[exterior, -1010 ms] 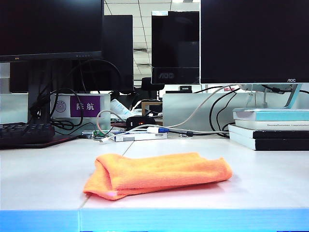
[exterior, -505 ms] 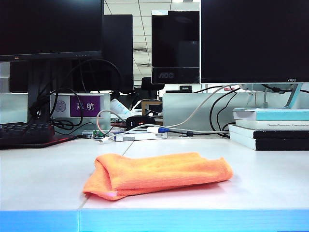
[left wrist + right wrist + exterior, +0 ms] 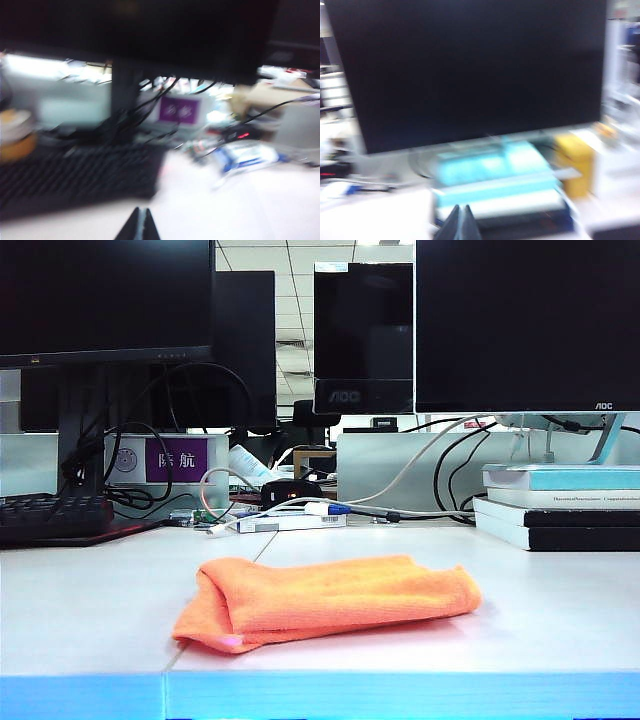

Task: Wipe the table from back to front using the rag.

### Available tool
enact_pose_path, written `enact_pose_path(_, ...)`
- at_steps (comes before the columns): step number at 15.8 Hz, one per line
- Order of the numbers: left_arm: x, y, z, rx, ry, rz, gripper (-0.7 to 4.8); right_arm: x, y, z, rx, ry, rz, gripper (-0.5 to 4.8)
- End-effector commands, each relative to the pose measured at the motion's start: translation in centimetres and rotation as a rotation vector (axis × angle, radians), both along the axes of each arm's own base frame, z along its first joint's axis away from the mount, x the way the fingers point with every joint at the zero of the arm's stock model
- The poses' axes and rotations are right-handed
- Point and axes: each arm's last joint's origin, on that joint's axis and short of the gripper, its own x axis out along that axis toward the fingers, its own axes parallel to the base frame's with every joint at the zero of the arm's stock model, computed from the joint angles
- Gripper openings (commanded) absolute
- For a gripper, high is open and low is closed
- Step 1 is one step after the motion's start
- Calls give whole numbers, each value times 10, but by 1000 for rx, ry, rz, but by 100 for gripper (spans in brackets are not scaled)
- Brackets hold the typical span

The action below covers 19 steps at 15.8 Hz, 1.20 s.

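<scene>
Blur over both wrist views, left hand (image 3: pixel 139 225) and right hand (image 3: pixel 459 222) tips pinched together, empty

Dark monitors (image 3: pixel 525 325), black keyboard (image 3: pixel 50 517), stacked books (image 3: pixel 560 505), tangled cables (image 3: pixel 420 475)

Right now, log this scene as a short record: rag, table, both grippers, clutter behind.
rag: orange cloth, folded, lying flat near the front edge, untouched
table: white top, light blue front edge
left gripper: fingers together, shut, empty, facing the keyboard; absent from the exterior view
right gripper: fingers together, shut, empty, facing the stack of books under a monitor
wiping: not begun
</scene>
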Motion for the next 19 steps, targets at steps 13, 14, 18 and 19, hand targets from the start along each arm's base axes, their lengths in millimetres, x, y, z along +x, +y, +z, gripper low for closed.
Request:
enact_pose_path(13, 39, -66, 118, 219, 385, -718, -6, 115, 122, 51, -114, 413, 827, -1)
enact_pose_path(14, 38, -72, 114, 227, 424, -752, -6, 117, 134, 40, -132, 483, 862, -1)
enact_pose_path(18, 37, -74, 113, 231, 434, -769, -6, 124, 156, 7, -192, 693, 970, -1)
enact_pose_path(19, 37, -74, 113, 231, 433, -769, -6, 127, 159, 1, -197, 723, 1010, -1)
